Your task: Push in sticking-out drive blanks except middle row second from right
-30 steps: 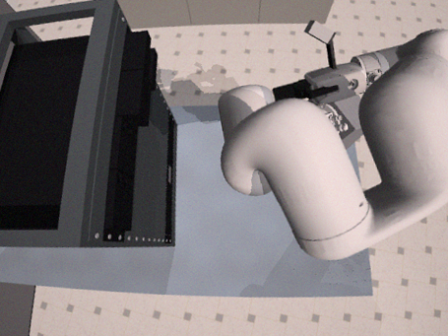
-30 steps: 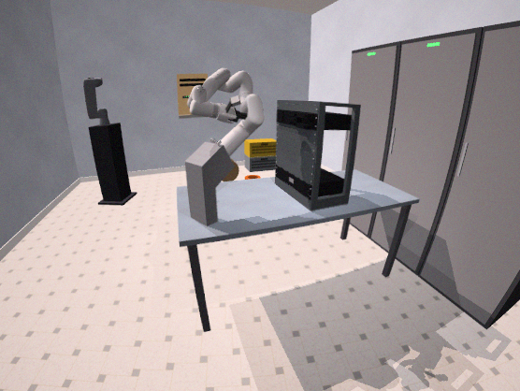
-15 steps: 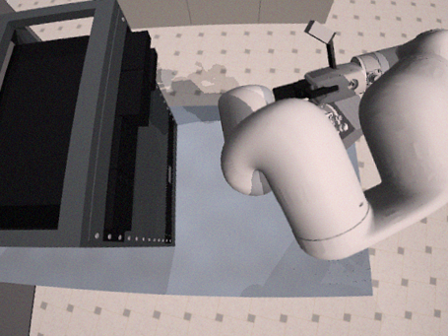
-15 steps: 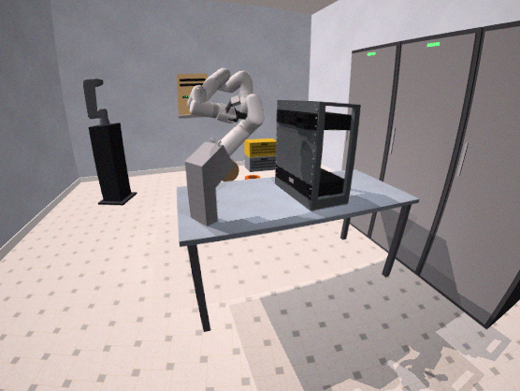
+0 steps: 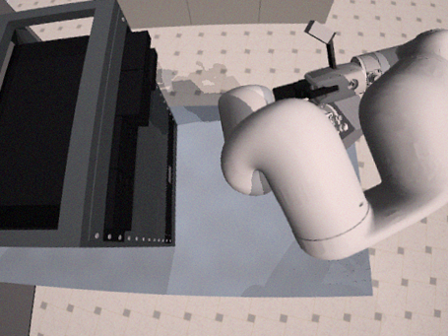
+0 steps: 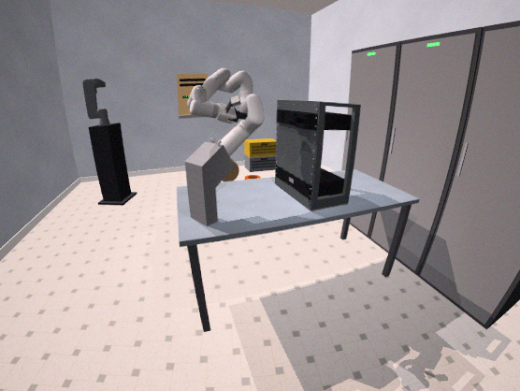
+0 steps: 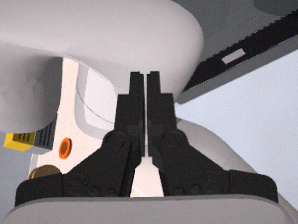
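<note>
The rack (image 5: 88, 113) (image 6: 319, 154) stands upright on the table. In the top view dark blocks (image 5: 143, 43) (image 5: 132, 92), seemingly drive blanks, stand out from its front near the far end, at staggered depths. They are too dark to tell single blanks, rows or columns. The exterior view shows the front at a slant, with no blank distinct. The wrist view shows only a low part of the front panel (image 7: 220, 35). My gripper (image 5: 277, 95) (image 6: 244, 115) (image 7: 145, 89) is shut and empty, apart from the rack, in front of it and above the table.
My own pale arm link (image 5: 245, 105) (image 7: 150, 45) lies close before the fingers, between them and the rack. The table (image 5: 212, 261) (image 6: 262, 194) carries the arm's base (image 6: 203, 187). Yellow and grey cases (image 6: 260, 147), an orange ring and tall cabinets (image 6: 430, 140) stand beyond.
</note>
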`<control>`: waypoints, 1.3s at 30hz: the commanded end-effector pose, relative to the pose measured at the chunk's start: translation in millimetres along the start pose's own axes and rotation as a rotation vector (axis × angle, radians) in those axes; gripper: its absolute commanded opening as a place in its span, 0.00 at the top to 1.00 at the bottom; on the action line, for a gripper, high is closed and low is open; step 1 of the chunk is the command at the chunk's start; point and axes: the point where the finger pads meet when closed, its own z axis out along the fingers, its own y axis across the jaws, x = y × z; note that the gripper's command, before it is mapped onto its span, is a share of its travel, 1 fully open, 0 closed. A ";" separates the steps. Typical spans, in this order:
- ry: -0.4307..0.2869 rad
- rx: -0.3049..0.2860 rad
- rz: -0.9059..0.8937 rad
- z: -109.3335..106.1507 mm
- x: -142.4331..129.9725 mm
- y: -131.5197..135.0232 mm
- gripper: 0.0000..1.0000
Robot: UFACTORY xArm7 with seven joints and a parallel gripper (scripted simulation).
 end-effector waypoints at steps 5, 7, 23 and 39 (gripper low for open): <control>0.065 0.047 0.237 25.2 21.6 13.4 1.00; 0.065 0.047 0.237 25.2 21.6 13.4 1.00; 0.001 -0.009 0.016 0.0 0.4 0.7 1.00; 0.042 -0.131 0.232 6.3 1.2 11.9 1.00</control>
